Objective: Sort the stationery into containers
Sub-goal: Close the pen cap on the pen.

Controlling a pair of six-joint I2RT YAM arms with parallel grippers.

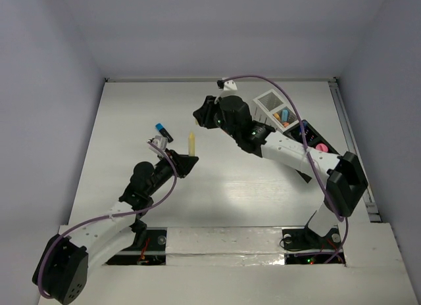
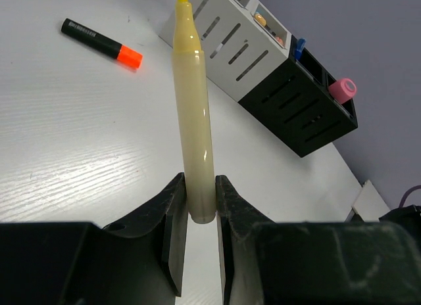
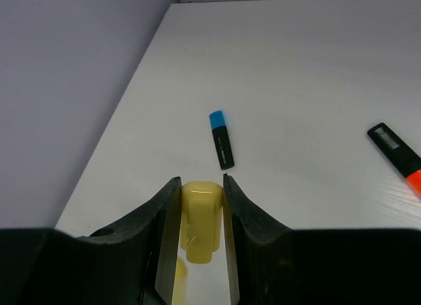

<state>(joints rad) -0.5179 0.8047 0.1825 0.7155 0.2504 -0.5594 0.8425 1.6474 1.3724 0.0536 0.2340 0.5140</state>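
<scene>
One yellow marker [image 2: 195,127] in left gripper [image 2: 199,187] | cap [image 3: 200,219] in right gripper [image 3: 200,183]

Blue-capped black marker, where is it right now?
The blue-capped marker lies flat on the table, left of centre in the top view, just beyond the left gripper, which grips the yellow marker.

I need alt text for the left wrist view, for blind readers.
The left gripper is shut on an uncapped yellow marker, tip pointing away from the camera. Beyond it lie a black marker with an orange cap and a row of white and black slatted boxes.
</scene>
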